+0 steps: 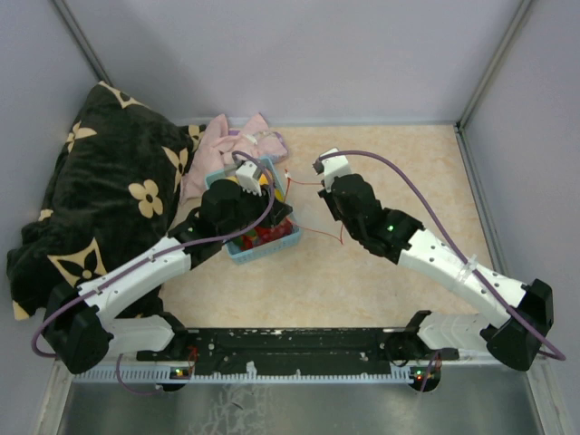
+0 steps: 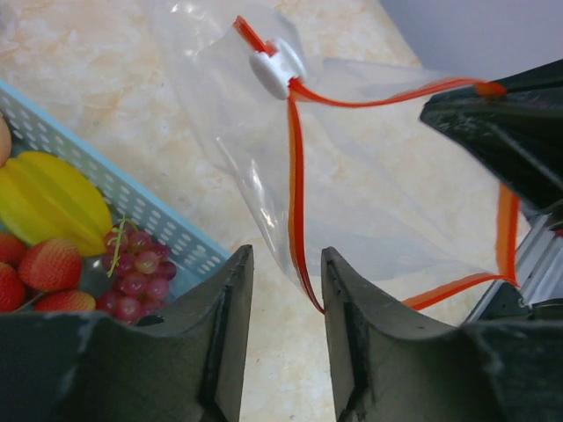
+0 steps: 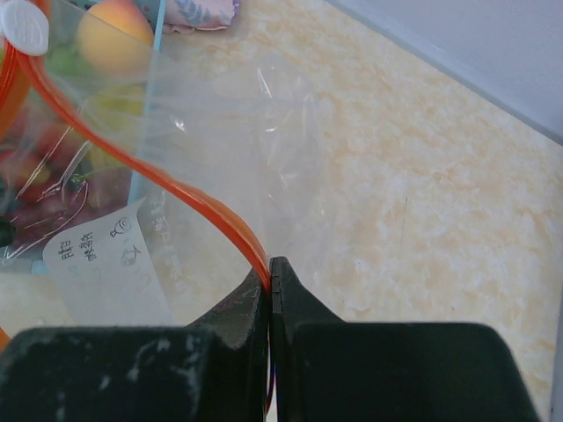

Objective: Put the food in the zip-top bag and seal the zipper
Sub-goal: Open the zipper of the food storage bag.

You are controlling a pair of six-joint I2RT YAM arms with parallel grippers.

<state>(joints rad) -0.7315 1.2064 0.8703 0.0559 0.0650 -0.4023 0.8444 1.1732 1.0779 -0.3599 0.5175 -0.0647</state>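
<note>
— How do your grippers stand on the zip-top bag (image 2: 378,211)?

— Your right gripper (image 3: 271,266) is pinched tight on the zipper (image 2: 296,176). Its fingers press together with the red-orange strip clamped between them. Your left gripper (image 2: 285,264) has its jaws apart. Another run of the strip passes down through the gap, and I cannot tell you whether it touches either finger.

— And where is the bag itself?

— It is spread between your two grippers over the table (image 3: 422,202), just beside the light-blue basket (image 2: 145,211), with its mouth pulled wide. The white slider (image 2: 274,63) sits at the far end, where the two strips meet.

— And the food?

— It lies in the basket. From your left wrist you see the yellow piece (image 2: 48,198), the red berries (image 2: 48,265) and the dark-red grapes (image 2: 136,280). From your right wrist the orange peach (image 3: 113,35) shows through the plastic.
</note>
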